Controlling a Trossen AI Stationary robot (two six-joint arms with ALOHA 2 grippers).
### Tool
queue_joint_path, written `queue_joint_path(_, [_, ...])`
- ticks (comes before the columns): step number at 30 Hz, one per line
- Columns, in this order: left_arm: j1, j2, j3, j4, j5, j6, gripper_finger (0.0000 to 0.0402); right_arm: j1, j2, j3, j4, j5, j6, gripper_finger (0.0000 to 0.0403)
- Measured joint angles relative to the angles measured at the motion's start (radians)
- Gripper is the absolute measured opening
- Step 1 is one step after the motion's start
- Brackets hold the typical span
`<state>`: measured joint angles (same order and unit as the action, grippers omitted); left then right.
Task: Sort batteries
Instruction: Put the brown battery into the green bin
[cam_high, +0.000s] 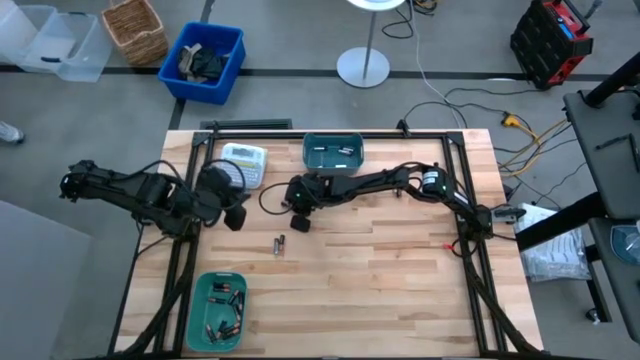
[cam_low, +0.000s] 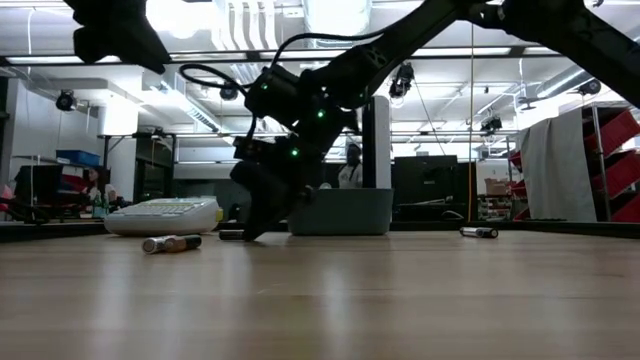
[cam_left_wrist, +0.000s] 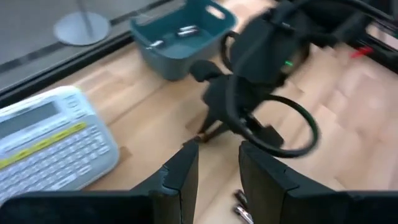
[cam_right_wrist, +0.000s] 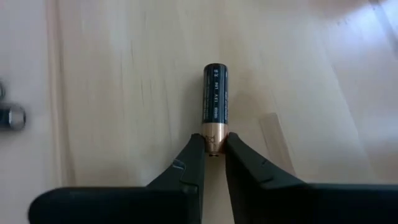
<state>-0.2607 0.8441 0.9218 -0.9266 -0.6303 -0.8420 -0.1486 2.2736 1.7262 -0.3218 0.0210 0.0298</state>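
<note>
On the bench (cam_high: 380, 260), both teal bins (cam_high: 333, 152) held batteries; loose ones (cam_high: 280, 244) remained. The right claw (cam_right_wrist: 214, 149) pinched one battery's (cam_right_wrist: 216, 106) end; the left claw (cam_left_wrist: 217, 165) hung open.

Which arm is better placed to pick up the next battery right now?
Right. The right gripper already has its fingertips pinching the copper end of a battery lying on the table; the left gripper hangs open, farther off.

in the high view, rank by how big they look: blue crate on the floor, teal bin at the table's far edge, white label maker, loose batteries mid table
1. blue crate
2. teal bin
3. white label maker
4. loose batteries

The crate sits lower, on the floor, so it only looks slightly bigger than the bin.
</note>
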Motion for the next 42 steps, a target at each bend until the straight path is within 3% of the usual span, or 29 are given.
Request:
queue_joint_path(10, [0.000, 0.000, 0.000, 0.162, 0.091, 0.215, 0.0096, 0.000, -0.190, -0.002, -0.027, -0.051, -0.067, 0.0034])
queue_joint_path(23, [0.002, 0.013, -0.001, 0.278, 0.085, 0.332, 0.0096, 0.043, -0.485, 0.001, 0.018, -0.080, -0.233, 0.0034])
queue_joint_path(31, [0.030, 0.042, -0.002, 0.463, 0.047, 0.451, 0.0096, 0.107, -0.525, 0.001, 0.050, -0.080, -0.324, 0.0034])
queue_joint_path(35, [0.031, 0.053, -0.002, 0.611, 0.120, 0.540, 0.0096, 0.112, -0.527, 0.001, 0.049, -0.074, -0.322, 0.0034])
queue_joint_path(42, [0.032, 0.053, -0.002, 0.625, 0.141, 0.541, 0.0096, 0.114, -0.525, 0.001, 0.047, -0.074, -0.333, 0.0034])
